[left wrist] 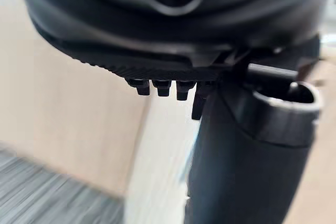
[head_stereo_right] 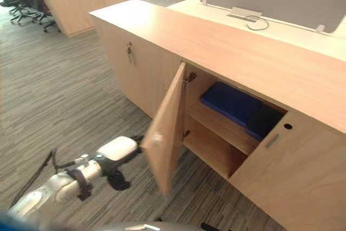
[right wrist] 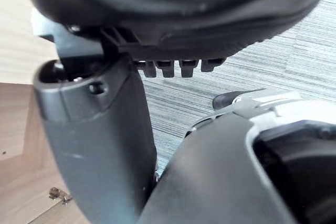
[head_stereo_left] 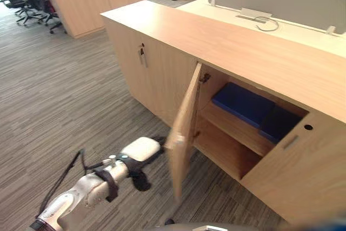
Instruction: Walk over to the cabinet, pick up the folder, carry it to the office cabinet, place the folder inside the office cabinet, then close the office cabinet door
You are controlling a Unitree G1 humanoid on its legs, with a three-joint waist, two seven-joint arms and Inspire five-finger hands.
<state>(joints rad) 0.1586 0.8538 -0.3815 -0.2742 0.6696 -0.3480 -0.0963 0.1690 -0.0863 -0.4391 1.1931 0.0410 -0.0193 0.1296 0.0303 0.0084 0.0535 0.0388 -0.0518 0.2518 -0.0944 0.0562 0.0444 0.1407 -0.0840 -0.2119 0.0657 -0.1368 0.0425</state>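
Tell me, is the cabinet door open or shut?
Open: the door stands swung outward, showing the blue folder on the shelf inside.

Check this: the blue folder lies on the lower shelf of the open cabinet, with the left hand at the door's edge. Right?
Wrong shelf: the blue folder lies on the upper shelf of the open cabinet, per the left eye view. The left hand is at the door's edge.

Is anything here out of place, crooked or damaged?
Nothing looks damaged or spilled. The blue folder lies flat on the upper shelf of the office cabinet; only its door stands half open, with the left hand at its edge.
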